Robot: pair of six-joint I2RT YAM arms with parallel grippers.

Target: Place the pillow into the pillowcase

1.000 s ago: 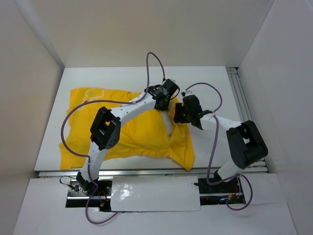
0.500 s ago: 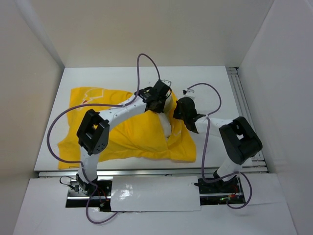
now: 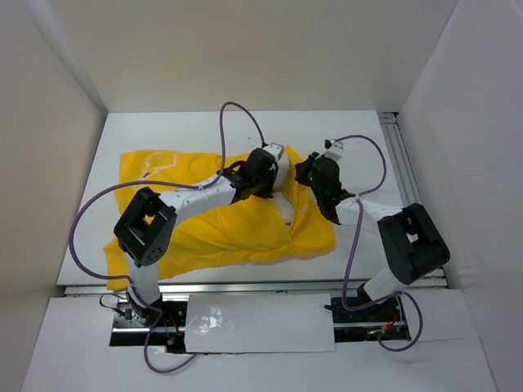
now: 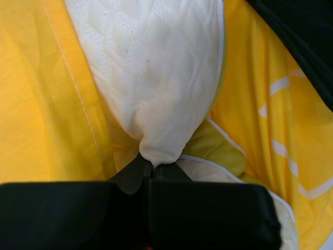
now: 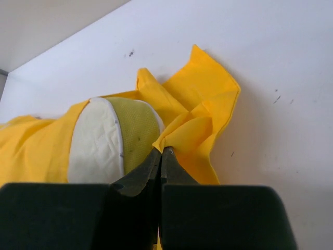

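The yellow pillowcase (image 3: 204, 229) lies crumpled across the table. The cream-white pillow (image 3: 285, 212) pokes out of its right end between the two arms. In the left wrist view my left gripper (image 4: 152, 164) is shut on a bunched tip of the pillow (image 4: 156, 67), with pillowcase fabric (image 4: 36, 104) on both sides. In the right wrist view my right gripper (image 5: 162, 151) is shut on a fold of the pillowcase (image 5: 203, 120) edge, right beside the pillow's end (image 5: 96, 143) and its greenish mesh side. From above, the left gripper (image 3: 272, 174) and right gripper (image 3: 305, 174) sit close together.
The white table (image 3: 351, 139) is boxed in by pale walls on three sides. A metal rail (image 3: 402, 163) runs along the table's right edge. Purple cables loop above both arms. Bare table shows behind and to the right of the fabric.
The right gripper has shut on the pillowcase edge and moved toward the far side. The left arm has moved slightly toward the near side, still holding the pillow. The pillowcase's right end has shifted.
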